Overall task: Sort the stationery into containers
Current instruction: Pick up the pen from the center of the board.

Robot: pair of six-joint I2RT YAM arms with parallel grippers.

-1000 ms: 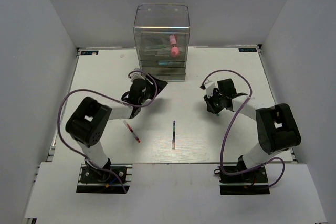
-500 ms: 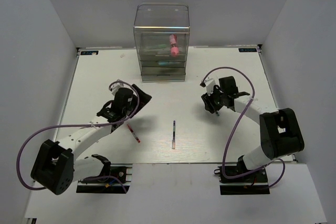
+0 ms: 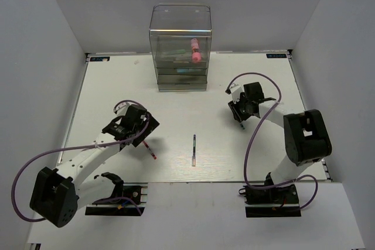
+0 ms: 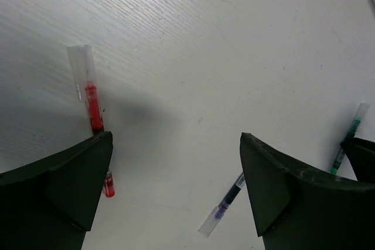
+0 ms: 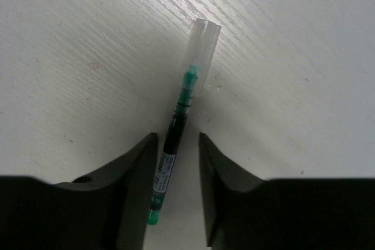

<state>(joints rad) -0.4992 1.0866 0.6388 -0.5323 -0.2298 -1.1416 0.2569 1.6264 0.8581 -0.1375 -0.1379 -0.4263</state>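
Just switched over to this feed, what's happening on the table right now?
Both arms are down at pens on the table. The left gripper, wide open, hangs over the red pen. The right gripper straddles the green pen, which lies flat; a gap shows on one side, so no grip yet. A dark pen lies loose mid-table. The pink tube sits inside the clear drawer box.

- Left gripper: the jaws stand wide, with bare white table between and ahead of them.
- A thin red pen with a clear cap runs under one fingertip.
- A dark clear-capped pen lies just inside the other.
- Right gripper: a thin green-inked pen fills the narrow gap, seemingly leaving slivers either side.
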